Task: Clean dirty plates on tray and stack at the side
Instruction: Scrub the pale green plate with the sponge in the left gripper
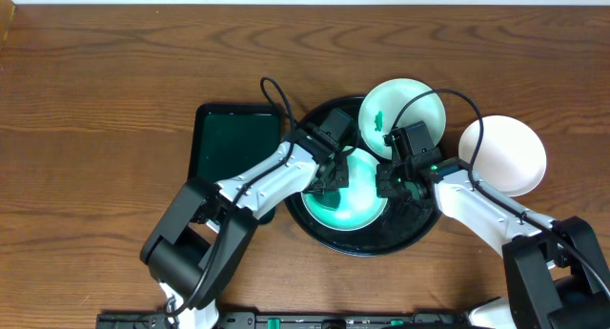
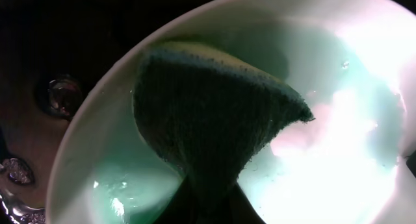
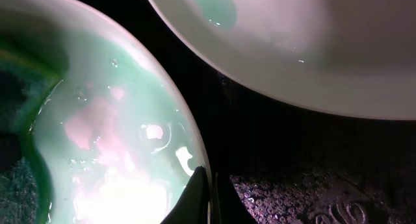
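- Left claw (image 1: pixel 329 181) is clamped on a dark green sponge (image 2: pixel 214 113) and pressing it into the tinted plate (image 1: pixel 357 205), which sits in the middle of the black tray (image 1: pixel 410 236). The plate has a wet green film all over it, so I'd say the scrub is mid-way at best.
- Right claw (image 1: pixel 391 181) is pressed together right at that plate's rim, on the right side. It looks like it's steadying the plate, but I can't tell if the edge is actually between the tips.
- Smeared plate (image 1: pixel 415 105) sits at the back of the tray, overlapping the rim, with a green streak in it. My guess is nobody has washed that one.
- Clean plate (image 1: pixel 503 155) is off the tray, on the counter (image 1: pixel 114 81) to the right. It's plain white, so it looks done.
- There's also a small green tray (image 1: pixel 236 143) on the left with nothing on it.
- Rough score: one of three finished, one in progress, one waiting, and no stack so far.
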Action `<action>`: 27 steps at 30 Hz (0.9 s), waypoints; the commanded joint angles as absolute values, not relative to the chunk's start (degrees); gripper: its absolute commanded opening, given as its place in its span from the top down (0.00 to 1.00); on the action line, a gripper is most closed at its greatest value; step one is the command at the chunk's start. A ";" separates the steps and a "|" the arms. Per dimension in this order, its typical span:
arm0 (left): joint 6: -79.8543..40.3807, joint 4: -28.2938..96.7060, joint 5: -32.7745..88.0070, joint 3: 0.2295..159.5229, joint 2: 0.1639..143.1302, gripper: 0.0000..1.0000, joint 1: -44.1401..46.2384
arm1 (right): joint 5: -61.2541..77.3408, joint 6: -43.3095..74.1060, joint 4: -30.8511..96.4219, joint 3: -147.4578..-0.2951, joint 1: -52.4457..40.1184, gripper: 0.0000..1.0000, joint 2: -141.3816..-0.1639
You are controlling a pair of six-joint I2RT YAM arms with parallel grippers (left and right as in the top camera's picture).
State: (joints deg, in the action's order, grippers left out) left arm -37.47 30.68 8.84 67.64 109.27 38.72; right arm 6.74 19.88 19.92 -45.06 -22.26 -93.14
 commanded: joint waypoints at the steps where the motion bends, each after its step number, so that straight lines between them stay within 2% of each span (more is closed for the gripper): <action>1: -37.78 30.57 14.15 64.71 116.27 0.93 42.28 | 7.99 19.22 19.84 -45.21 -23.38 0.99 -93.67; 9: -37.76 27.97 26.94 64.93 115.87 0.93 42.87 | 7.75 19.00 19.49 -45.19 -24.32 0.99 -93.67; 15: -37.71 27.75 28.03 66.43 110.87 0.93 42.70 | 7.75 19.00 19.49 -45.19 -24.43 0.99 -93.67; 22: -35.77 27.81 22.48 66.67 99.35 0.93 41.06 | 7.53 18.98 19.51 -45.21 -24.88 0.99 -93.67; 27: -35.59 30.94 11.00 66.67 93.36 0.93 40.03 | 7.35 18.98 19.49 -45.19 -24.75 0.99 -93.67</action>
